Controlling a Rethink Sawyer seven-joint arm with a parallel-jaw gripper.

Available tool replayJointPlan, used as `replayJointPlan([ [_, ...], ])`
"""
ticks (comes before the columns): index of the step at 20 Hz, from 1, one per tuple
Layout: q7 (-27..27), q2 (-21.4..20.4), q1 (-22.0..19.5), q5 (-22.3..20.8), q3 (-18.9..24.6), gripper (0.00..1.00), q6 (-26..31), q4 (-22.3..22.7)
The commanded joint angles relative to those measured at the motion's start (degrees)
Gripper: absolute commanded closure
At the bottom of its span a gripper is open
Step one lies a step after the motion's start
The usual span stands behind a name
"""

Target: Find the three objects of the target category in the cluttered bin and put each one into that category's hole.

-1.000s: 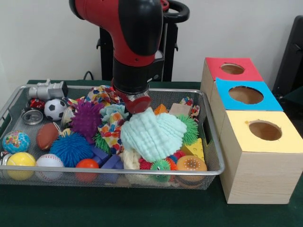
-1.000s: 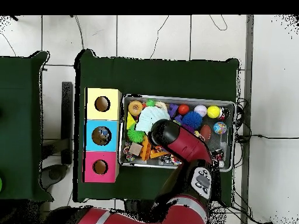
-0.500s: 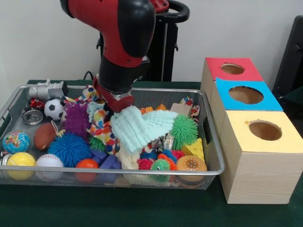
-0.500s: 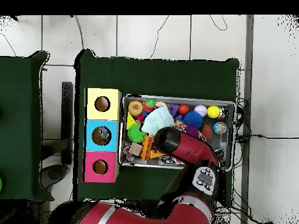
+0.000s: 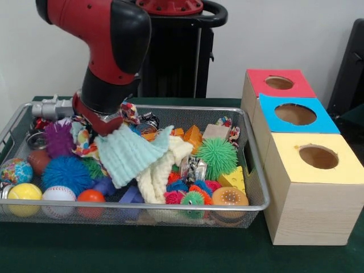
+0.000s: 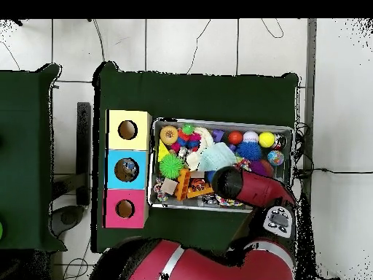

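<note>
The red and black robot arm's pincer (image 5: 108, 126) is down in the silver wire basket (image 5: 257, 187). It looks like it is pinching the top edge of a soft mint-green knitted cloth (image 5: 129, 153), which hangs down below it, but the arm hides the tips, so I cannot tell for sure how they are set.

The job looks like it is only in its early part. The cloth is not over any hole. Three wooden boxes stand well away from the pincer, past the far end of the basket: one with a red top (image 5: 278, 83), one with a blue top (image 5: 296, 114) and one with a yellow top (image 5: 316, 156). From above, something dark seems to sit inside the blue hole, but I cannot tell what. The other two holes look empty.

The mint cloth is bumpy and floppy. Its right side rests on a cream fluffy cloth (image 5: 160, 173) just under it. A bright patterned cloth (image 5: 85, 142) sits right beside the pincer, on the side away from the boxes. These may be the three soft things to find, but that is a guess.

Close by are a spiky green ball (image 5: 218, 157), a spiky blue ball (image 5: 67, 173) and a purple spiky ball (image 5: 59, 138).
</note>
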Motion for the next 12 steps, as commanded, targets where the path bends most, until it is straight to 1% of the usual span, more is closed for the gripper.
replayJointPlan([
  [1,-8.05,7.86,-6.03,-12.33,1.39,1.0,-3.69,-6.92],
  [8,-9.24,7.71,-9.09,-19.3,2.87,1.0,-2.31,-11.43],
  [12,-9.0,8.68,-10.73,-23.57,3.67,1.0,-4.56,-14.34],
])
